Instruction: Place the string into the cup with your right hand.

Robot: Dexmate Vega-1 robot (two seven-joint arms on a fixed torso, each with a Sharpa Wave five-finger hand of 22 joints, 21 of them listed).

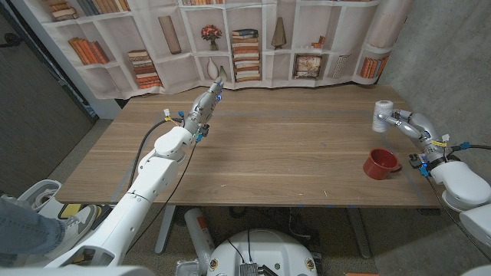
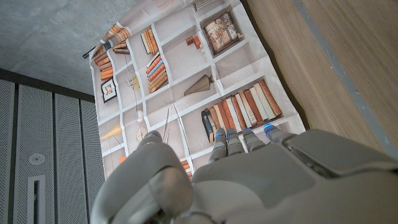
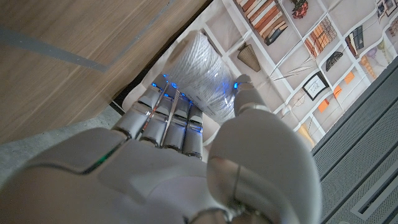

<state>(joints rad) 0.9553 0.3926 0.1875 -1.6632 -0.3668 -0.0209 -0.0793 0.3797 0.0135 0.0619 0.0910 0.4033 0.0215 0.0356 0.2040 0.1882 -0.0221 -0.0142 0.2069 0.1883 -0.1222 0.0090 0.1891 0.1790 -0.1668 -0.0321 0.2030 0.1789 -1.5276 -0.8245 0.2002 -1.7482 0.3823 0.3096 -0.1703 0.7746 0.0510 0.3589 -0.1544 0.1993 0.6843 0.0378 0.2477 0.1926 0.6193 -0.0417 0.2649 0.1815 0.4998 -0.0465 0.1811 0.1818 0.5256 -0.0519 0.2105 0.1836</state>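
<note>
Head view shows a wooden table with a broad bare stretch of boards in its middle, and behind its far edge a curtain printed with bookshelves; a grey wall stands to the right of the curtain. The red cup stands near the table's right edge, close to the front. Beyond the cup, toward the far right corner, the right hand holds the white spool of string above the boards, fingers wrapped around it, thumb on its side. Well to the cup's left, the left hand hangs over the far edge, fingers straight and together, holding nothing. A person's shoe and trouser leg show beside the table's near left corner.
</note>
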